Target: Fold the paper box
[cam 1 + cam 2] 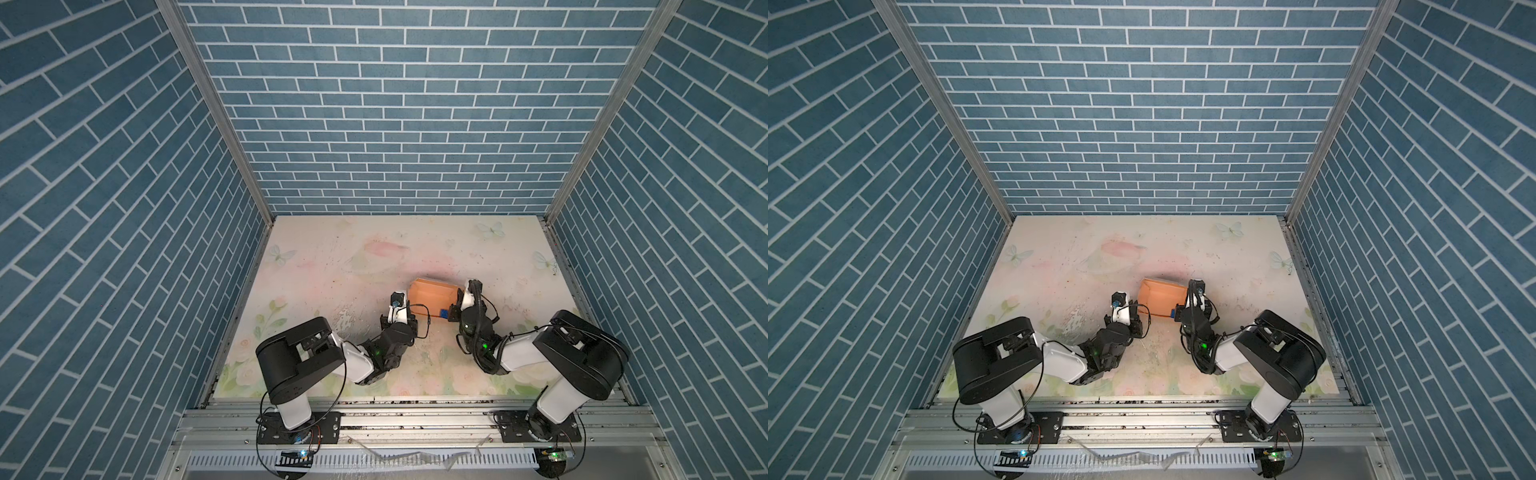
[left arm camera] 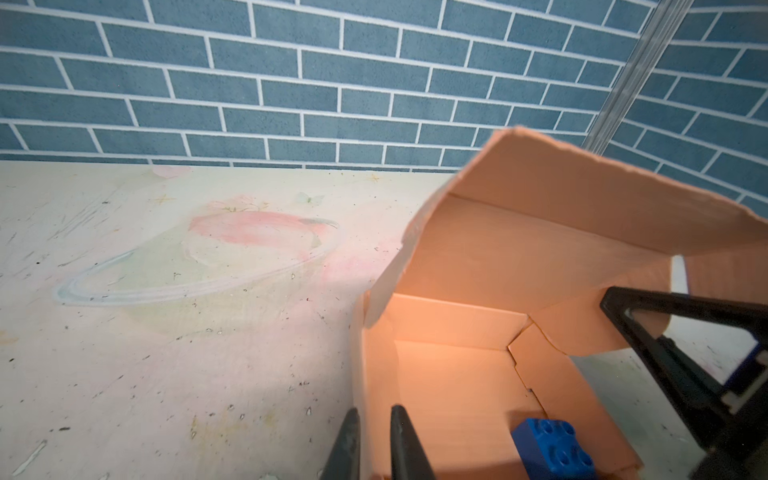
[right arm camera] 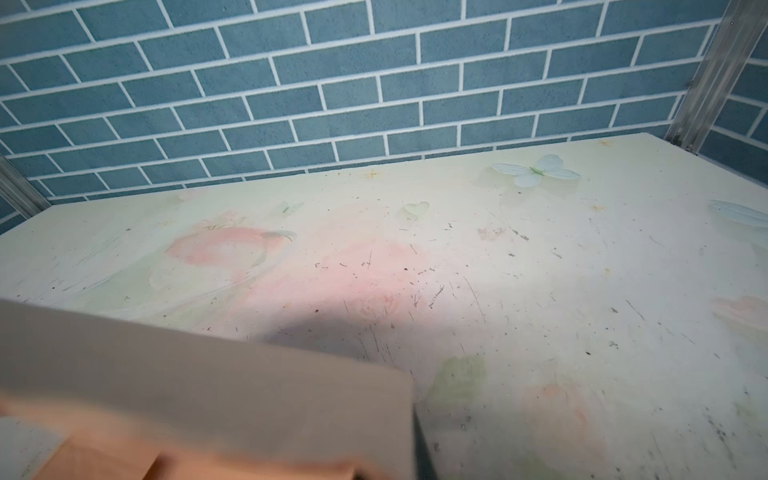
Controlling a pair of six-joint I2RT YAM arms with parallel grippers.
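Matt peach cardboard of the paper box (image 2: 457, 386); glossy blue plastic brick (image 2: 552, 451); scuffed, smooth printed tabletop (image 2: 166, 353).

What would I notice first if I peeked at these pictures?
A peach box sits open on the flowery table, with a little blue block inside. The left arm and right arm lean in beside it, and blue brick walls rise all around.

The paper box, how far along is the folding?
Done: the paper box has its base walls standing, with a blue toy brick inside. In hand: the fingers of the left gripper straddle one side wall. Remaining: the lid stands open above the base and needs folding down and tucking in.
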